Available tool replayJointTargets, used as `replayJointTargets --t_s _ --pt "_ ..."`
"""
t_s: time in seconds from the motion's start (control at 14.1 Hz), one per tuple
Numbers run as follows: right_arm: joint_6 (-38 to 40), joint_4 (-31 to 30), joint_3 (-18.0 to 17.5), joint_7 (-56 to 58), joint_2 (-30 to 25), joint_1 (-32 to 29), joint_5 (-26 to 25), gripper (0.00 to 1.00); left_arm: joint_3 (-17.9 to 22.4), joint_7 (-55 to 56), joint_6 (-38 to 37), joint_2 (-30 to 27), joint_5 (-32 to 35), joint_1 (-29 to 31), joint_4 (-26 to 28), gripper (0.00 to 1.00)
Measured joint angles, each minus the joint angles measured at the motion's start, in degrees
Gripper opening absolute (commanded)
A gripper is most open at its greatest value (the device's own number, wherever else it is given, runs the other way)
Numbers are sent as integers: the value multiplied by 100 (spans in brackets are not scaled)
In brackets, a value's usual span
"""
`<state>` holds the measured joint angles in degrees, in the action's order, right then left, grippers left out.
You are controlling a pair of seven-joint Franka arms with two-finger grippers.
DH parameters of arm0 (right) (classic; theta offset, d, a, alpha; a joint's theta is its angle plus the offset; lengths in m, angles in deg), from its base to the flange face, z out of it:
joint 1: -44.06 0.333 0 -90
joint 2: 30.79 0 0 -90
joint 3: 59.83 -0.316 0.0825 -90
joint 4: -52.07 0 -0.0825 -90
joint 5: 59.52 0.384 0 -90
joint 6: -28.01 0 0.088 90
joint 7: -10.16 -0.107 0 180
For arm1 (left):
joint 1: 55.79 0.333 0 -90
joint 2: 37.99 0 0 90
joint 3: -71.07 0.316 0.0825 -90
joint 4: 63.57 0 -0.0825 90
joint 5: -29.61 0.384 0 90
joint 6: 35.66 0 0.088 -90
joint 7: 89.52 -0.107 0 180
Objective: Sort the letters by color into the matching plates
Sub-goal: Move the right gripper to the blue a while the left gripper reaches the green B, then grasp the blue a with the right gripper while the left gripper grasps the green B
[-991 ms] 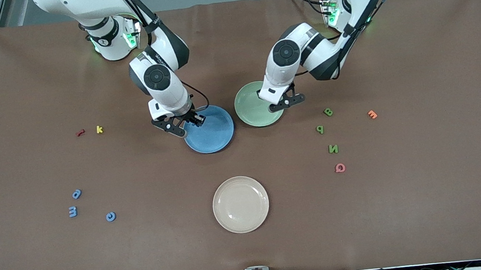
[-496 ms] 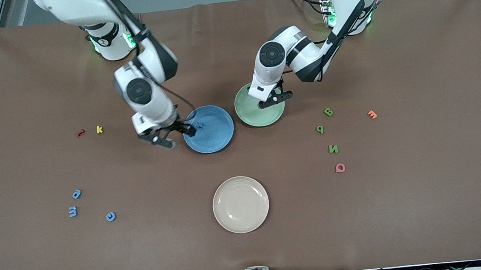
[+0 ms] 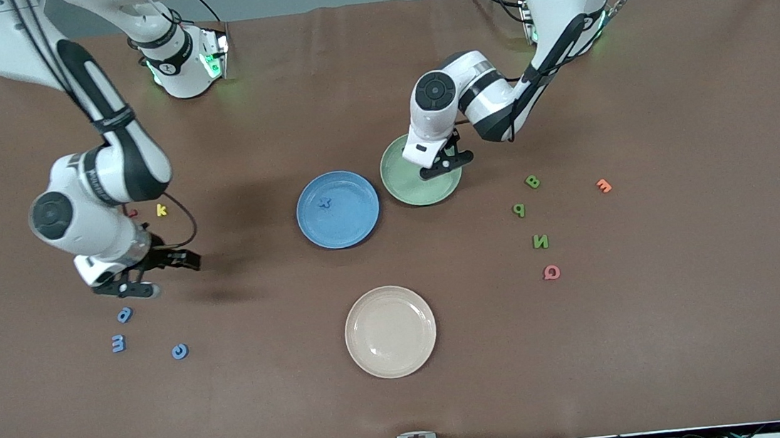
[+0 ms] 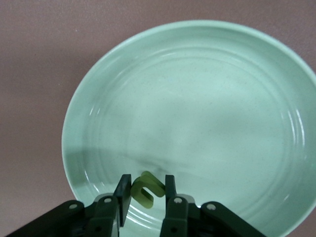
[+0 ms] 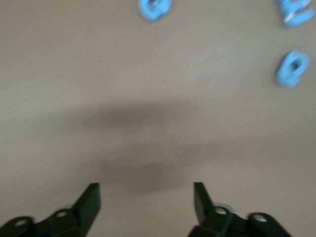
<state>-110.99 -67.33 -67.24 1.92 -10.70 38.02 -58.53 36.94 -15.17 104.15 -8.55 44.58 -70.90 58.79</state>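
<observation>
The left gripper (image 3: 446,164) hangs low over the pale green plate (image 3: 406,183), shut on a small green letter (image 4: 147,190). The letter sits tilted between its fingers, just above the plate (image 4: 197,98). The right gripper (image 3: 174,277) stands open and empty over bare table, beside three blue letters (image 3: 124,315) (image 3: 118,342) (image 3: 179,351). Its wrist view shows them blurred (image 5: 154,7) (image 5: 291,69) (image 5: 296,12) ahead of the open gripper (image 5: 146,190). One blue letter (image 3: 324,202) lies in the blue plate (image 3: 355,226). Three green letters (image 3: 532,182) (image 3: 519,210) (image 3: 540,241) lie toward the left arm's end.
A cream plate (image 3: 392,347) sits nearer the front camera than the blue plate. An orange letter (image 3: 604,185) and a pink letter (image 3: 551,272) lie by the green ones. A yellow letter (image 3: 161,210) and a red one (image 3: 132,214) lie beside the right arm.
The right arm swung from the blue plate toward its own end of the table, leaving a blue letter in that plate, jaws open. The left gripper shifted slightly over the green plate.
</observation>
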Motion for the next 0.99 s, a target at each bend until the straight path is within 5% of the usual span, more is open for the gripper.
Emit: replayJointTargets --t_s 0.42,0.99 --pt "-2 1007 45 533 1006 -615 -816 61 -9 -137 -76 -305 1 407 -142 92" --pt "4 1561 66 1063 1527 -885 -1126 57 -248 -2518 -693 -1006 -12 1899 4 92"
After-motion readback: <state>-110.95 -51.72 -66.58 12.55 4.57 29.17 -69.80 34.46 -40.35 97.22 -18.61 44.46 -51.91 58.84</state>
